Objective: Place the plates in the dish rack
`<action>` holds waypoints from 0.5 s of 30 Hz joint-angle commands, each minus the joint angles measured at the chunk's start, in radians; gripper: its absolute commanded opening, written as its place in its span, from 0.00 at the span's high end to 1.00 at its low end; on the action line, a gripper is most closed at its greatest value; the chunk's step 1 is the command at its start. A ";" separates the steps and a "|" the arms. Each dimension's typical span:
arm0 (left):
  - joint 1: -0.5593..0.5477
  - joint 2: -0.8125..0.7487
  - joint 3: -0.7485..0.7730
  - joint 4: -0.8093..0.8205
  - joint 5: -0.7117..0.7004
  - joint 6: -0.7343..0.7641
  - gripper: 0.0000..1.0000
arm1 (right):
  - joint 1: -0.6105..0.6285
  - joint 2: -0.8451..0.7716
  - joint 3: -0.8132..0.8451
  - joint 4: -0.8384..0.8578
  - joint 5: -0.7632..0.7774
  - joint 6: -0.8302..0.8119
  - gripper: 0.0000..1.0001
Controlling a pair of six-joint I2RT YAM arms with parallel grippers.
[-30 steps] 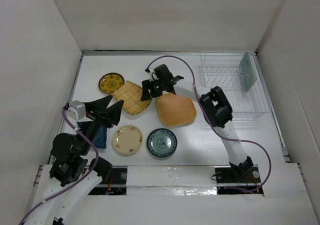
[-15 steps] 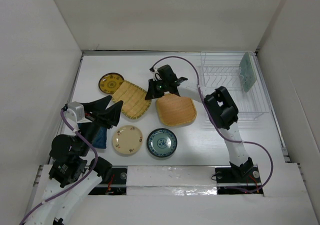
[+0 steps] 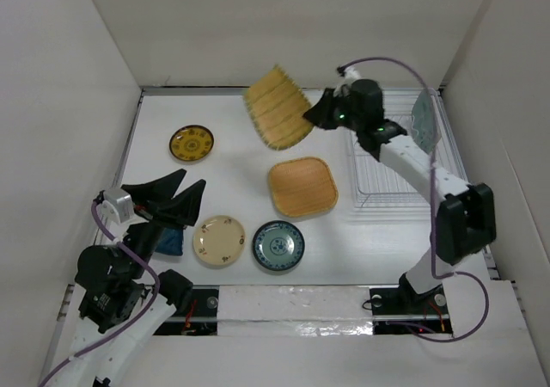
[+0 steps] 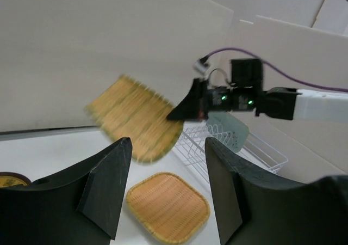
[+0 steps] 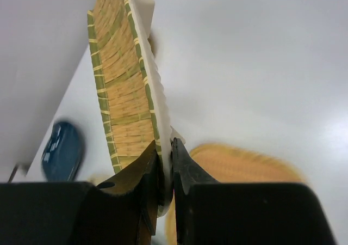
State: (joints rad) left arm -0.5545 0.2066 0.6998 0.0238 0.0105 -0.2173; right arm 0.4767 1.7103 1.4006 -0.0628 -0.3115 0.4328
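**Top view.** Your right end effector point(image 3: 316, 117) is clenched on 1 edge of the tan woven plate point(image 3: 277, 107). The plate hangs tilted in the air above the far part of the tabletop point(image 3: 361, 241), just left of the dish rack point(image 3: 369, 181) and touching neither.

**Right wrist view.** You see this plate edge-on, with the 2 fingers point(image 5: 187, 177) pinching its rim, 1 on each face.

**Rack.** The white wire rack stands at the far right of the tabletop. The pale green plate point(image 3: 424, 122) stands upright in its far right end.

**Tabletop.** 4 plates lie flat on the tabletop.
- The second tan plate point(image 3: 302, 187) is near the centre, just left of the rack.
- The yellow plate point(image 3: 191, 143) is at the far left.
- The cream plate point(image 3: 218, 238) and the teal plate point(image 3: 277, 245) sit side by side toward the near edge, apart from each other.

**Left arm.** Your left end effector point(image 3: 193, 179) is released, fingers spread and holding nothing, above the near left of the tabletop. A blue object point(image 3: 169, 241) lies beneath that arm; you cannot tell what it is.
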 commanded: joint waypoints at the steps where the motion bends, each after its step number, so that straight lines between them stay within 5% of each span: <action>1: 0.004 -0.059 0.021 0.045 0.016 0.012 0.46 | -0.134 -0.165 -0.026 0.170 0.190 -0.030 1.00; 4: 0.004 -0.114 0.018 0.053 0.026 0.009 0.46 | -0.200 -0.233 -0.075 0.196 0.557 -0.151 1.00; 15: 0.004 -0.185 0.023 0.064 0.101 -0.011 0.45 | -0.348 -0.161 -0.045 0.271 0.910 -0.650 1.00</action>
State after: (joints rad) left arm -0.5541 0.0471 0.7013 0.0334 0.0711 -0.2192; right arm 0.1410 1.5402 1.2980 0.1112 0.4503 -0.0250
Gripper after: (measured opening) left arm 0.546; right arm 0.170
